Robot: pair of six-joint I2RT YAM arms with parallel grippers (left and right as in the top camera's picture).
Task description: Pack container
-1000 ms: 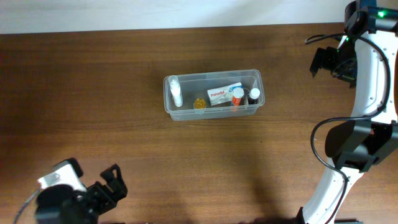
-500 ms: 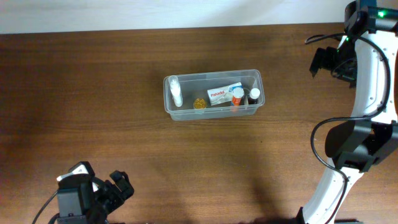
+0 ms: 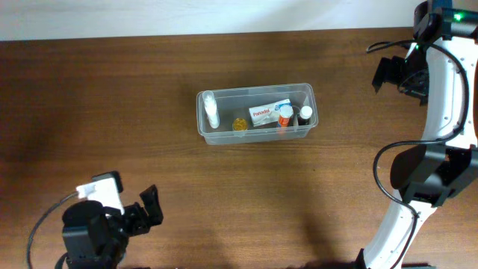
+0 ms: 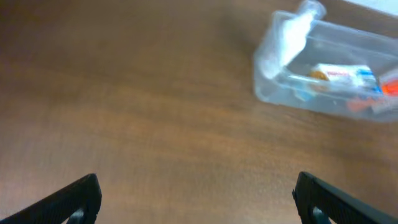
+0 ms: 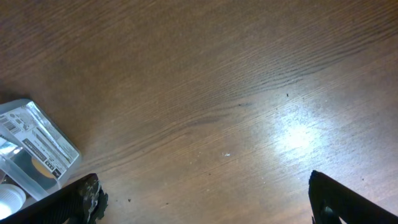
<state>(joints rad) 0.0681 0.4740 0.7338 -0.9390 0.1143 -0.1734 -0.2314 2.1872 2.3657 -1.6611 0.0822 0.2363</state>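
1. The container point(image 3: 258, 140) sits mid-bench, nearer the back edge. It holds a white bottle point(image 3: 211, 110), a Panadol box point(image 3: 270, 112) and a white-capped orange bottle point(image 3: 284, 114).
2. The left gripper point(image 4: 196, 186) hovers near the front-left corner, jaws spread wide and empty.
3. The right gripper point(image 5: 204, 186) hangs by the back-right corner, jaws likewise apart, holding nothing.

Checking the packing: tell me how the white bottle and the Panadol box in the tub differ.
The white bottle is rounded and plain white; the Panadol box is a flat rectangle printed red and blue. The bottle sits at the container's image-left end; the box lies right of centre, beside a white-capped orange bottle. Both are inside the container.
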